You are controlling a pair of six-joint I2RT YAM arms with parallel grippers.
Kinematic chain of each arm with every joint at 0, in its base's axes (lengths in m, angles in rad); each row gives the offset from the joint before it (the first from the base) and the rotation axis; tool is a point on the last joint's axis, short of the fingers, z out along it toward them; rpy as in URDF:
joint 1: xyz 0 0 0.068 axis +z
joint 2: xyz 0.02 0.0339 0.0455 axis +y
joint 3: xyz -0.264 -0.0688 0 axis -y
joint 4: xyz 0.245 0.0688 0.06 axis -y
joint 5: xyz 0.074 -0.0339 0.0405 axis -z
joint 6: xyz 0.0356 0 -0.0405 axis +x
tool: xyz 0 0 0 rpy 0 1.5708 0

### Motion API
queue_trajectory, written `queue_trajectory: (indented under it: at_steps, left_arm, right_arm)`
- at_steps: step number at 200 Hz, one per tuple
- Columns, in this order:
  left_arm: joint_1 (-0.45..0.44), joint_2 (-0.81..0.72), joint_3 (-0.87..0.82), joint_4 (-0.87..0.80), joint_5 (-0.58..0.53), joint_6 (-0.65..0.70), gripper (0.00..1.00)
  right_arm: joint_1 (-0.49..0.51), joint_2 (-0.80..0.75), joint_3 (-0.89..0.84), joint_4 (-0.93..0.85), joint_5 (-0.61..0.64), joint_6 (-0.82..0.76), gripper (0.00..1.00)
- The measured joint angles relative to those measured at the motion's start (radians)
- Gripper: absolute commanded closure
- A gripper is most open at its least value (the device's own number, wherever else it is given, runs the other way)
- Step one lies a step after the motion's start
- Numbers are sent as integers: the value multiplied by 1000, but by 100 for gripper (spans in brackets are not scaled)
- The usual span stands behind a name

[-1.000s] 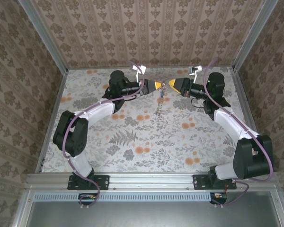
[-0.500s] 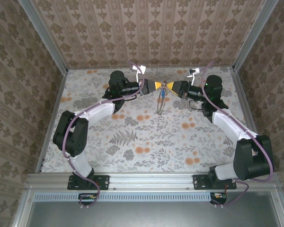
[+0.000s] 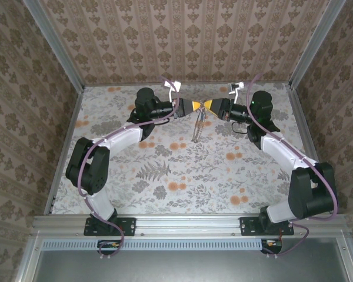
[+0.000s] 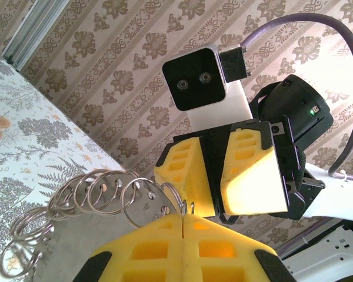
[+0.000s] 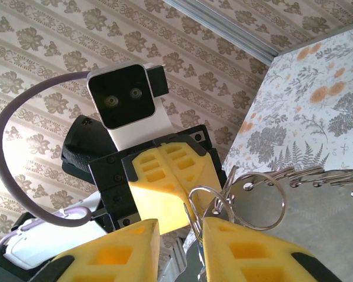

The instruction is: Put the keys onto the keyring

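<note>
Where the tools meet, top view: left tool [image 3: 198, 106] and right tool [image 3: 207, 105] tip to tip above the far surface [image 3: 165, 170]; keyring [image 3: 196, 129] hangs between them, strap dangling.
Left wrist view: left tool pressed together on one thin loop of the keyring; ring coils trail aside.
Right wrist view: right tool narrowly apart around ring loops; whether it grips cannot be told.
Step, judged: threading; next move calls for fine alignment at the ring.
Obstruction: crowded fingertips, loose coils, back wall [image 3: 194, 41] near.

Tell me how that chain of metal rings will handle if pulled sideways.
Probably floppy: the keyring is separate linked loops sagging from the left hand, so it should swing, not hold shape. Likely light: the wire looks thin. Smooth shiny metal may slip in a loose pinch.
</note>
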Motion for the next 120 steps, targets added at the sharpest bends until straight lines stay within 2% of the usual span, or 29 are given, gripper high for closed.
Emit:
queue_trajectory:
  at_steps: [41, 68, 120]
  left_arm:
    - [1, 0, 0, 3, 0, 0, 100]
    - [1, 0, 0, 3, 0, 0, 100]
    - [1, 0, 0, 2, 0, 0, 100]
  right_arm:
    - [3, 2, 0, 4, 0, 0, 76]
    - [6, 2, 0, 10, 0, 0, 71]
    - [7, 4, 2, 3, 2, -12, 70]
